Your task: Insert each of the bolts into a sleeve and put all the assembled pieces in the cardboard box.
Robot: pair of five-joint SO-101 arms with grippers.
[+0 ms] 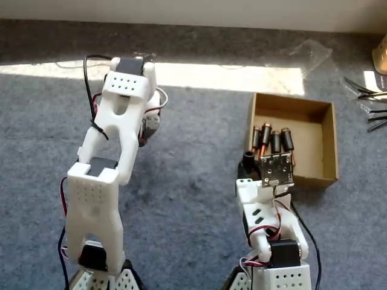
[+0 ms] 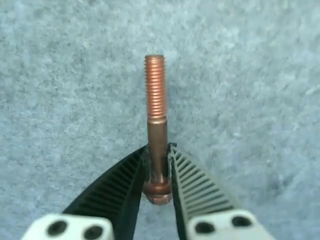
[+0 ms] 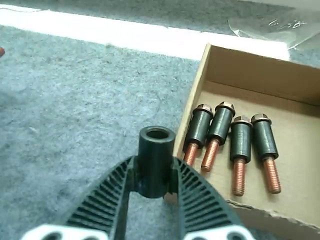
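My left gripper [image 2: 159,156] is shut on a copper bolt [image 2: 156,110], gripping it near the head with the threaded end pointing away over the grey carpet. My right gripper [image 3: 152,172] is shut on a black sleeve [image 3: 155,159], held upright with its bore facing up, just outside the cardboard box [image 3: 240,67]. In the high view the sleeve [image 1: 249,161] sits beside the box's [image 1: 329,142] left wall. Several assembled bolt-and-sleeve pieces [image 3: 230,140] lie side by side inside the box, also seen as assembled pieces [image 1: 273,139] in the high view.
Grey carpet [image 1: 199,175] covers the floor between the two arms. A bright sunlit strip [image 1: 230,77] runs across the back. Black cables [image 1: 372,103] and a clear plastic bag [image 3: 272,27] lie beyond the box at the right.
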